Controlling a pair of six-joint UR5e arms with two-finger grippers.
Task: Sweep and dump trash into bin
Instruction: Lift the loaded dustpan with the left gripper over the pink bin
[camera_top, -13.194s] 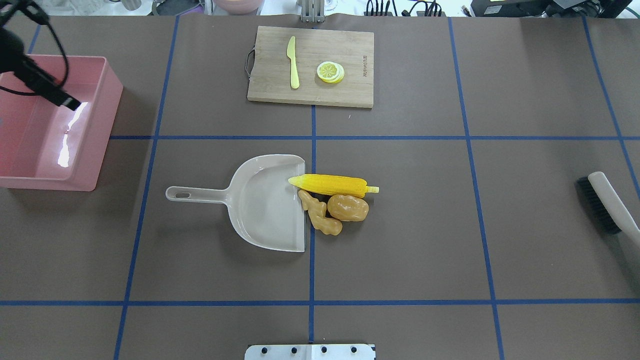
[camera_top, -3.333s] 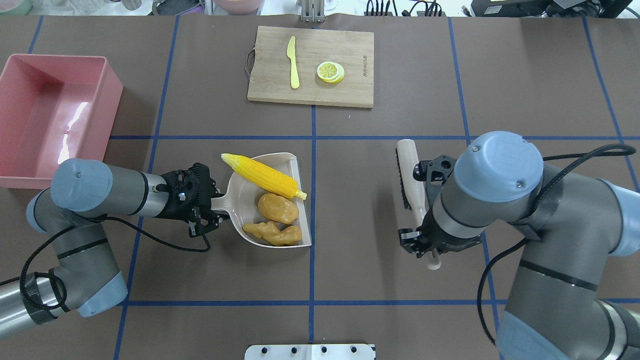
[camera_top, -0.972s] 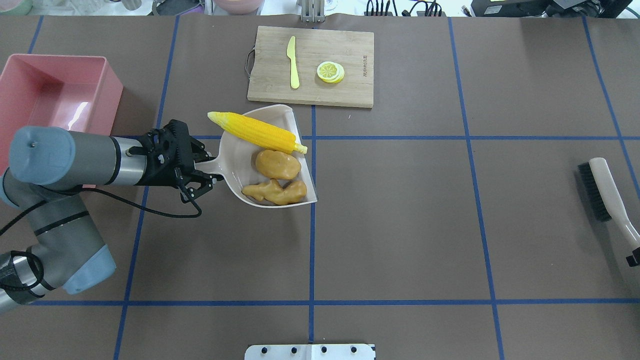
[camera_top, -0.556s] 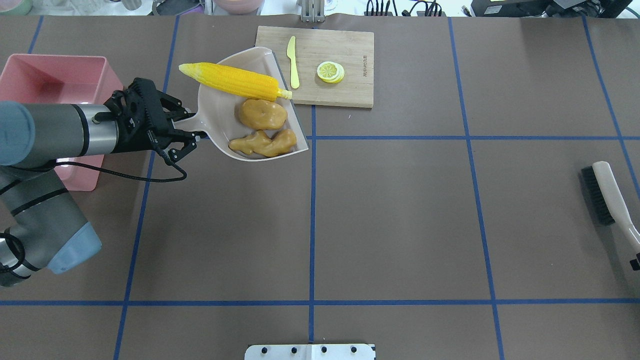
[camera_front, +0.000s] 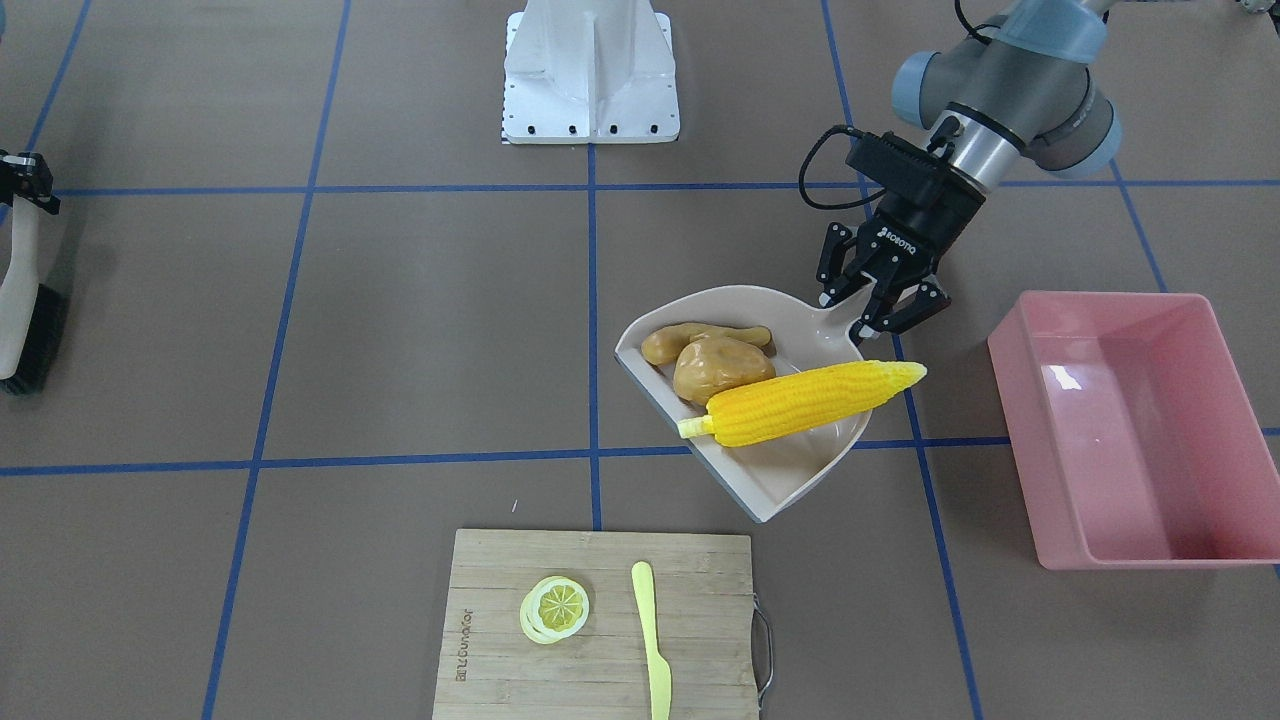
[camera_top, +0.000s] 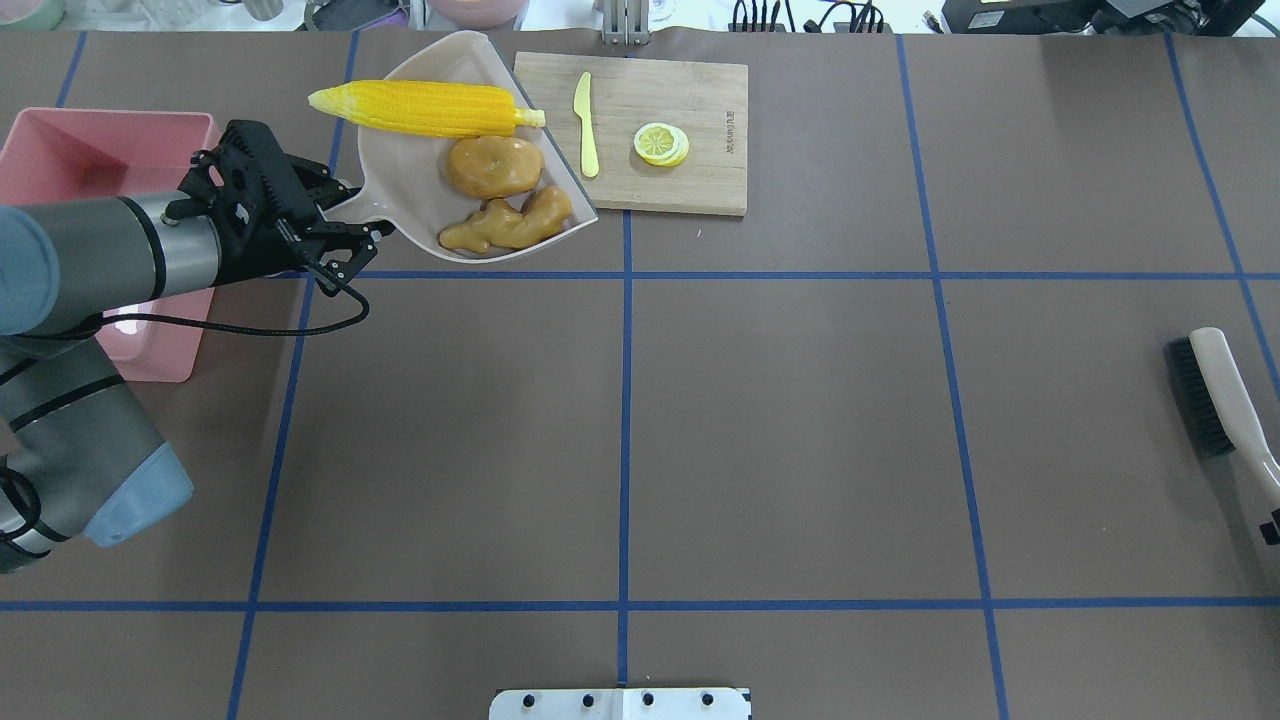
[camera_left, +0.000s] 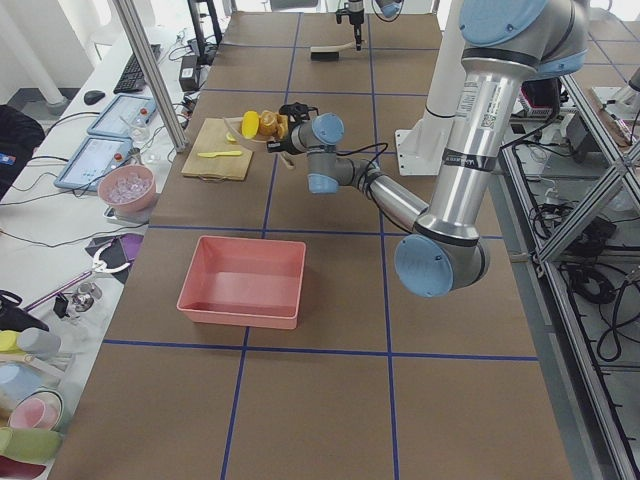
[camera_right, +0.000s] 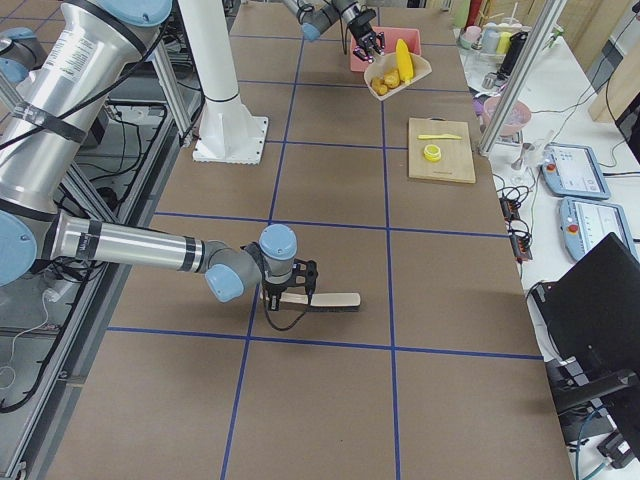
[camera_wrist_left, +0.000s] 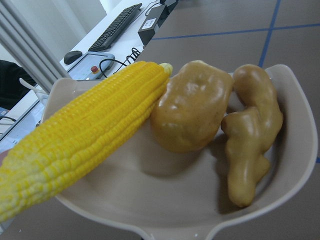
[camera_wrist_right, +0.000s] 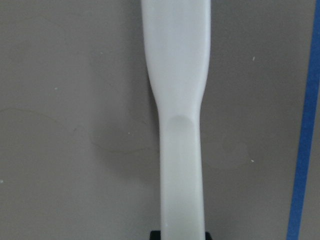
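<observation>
The yellow corn cob (camera_top: 425, 108), rounded brown potato (camera_top: 495, 166) and knobbly tan ginger root (camera_top: 510, 222) all lie in the beige plastic dustpan (camera_top: 410, 175), which is held aloft short of the large pink plastic bin (camera_front: 1130, 430) — sweeping looks done, dumping is left. The left gripper (camera_front: 872, 312), its arm reaching out, pinches the pan's handle. The right gripper (camera_right: 290, 292) sits at the white brush (camera_right: 335, 299) — grip unclear.

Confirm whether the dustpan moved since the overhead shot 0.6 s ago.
Yes. The dustpan has gone farther from the robot and left: its rim now passes the cutting board's far edge, nearer the pink bin.
</observation>
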